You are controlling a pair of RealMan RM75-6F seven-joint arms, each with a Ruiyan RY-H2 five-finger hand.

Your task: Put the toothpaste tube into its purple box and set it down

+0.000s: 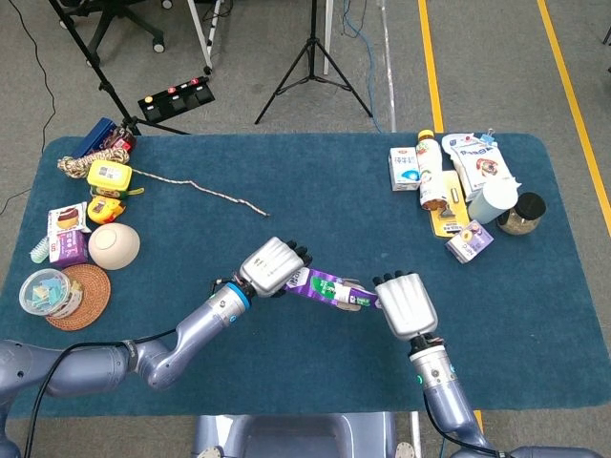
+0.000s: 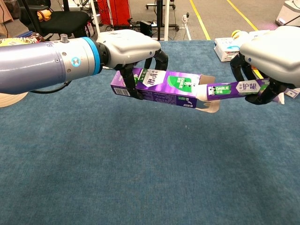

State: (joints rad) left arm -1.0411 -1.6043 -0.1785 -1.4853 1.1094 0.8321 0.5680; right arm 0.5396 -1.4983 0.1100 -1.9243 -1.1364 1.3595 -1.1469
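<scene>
My left hand [image 1: 272, 266] [image 2: 131, 47] grips the purple box [image 2: 161, 86] [image 1: 315, 284] by its closed end and holds it level above the table, open flap toward the right. The white and purple toothpaste tube [image 2: 232, 89] [image 1: 356, 301] has its cap end just inside the box mouth. My right hand [image 1: 409, 303] [image 2: 269, 58] holds the tube's tail end from above. Both are off the blue table [image 1: 286, 181].
Cartons, bottles and jars [image 1: 449, 181] crowd the back right. A bowl [image 1: 113, 245], a wicker coaster [image 1: 76, 296], small packets [image 1: 67, 234] and a rope [image 1: 205, 189] lie at the left. A tripod [image 1: 310, 57] stands behind the table.
</scene>
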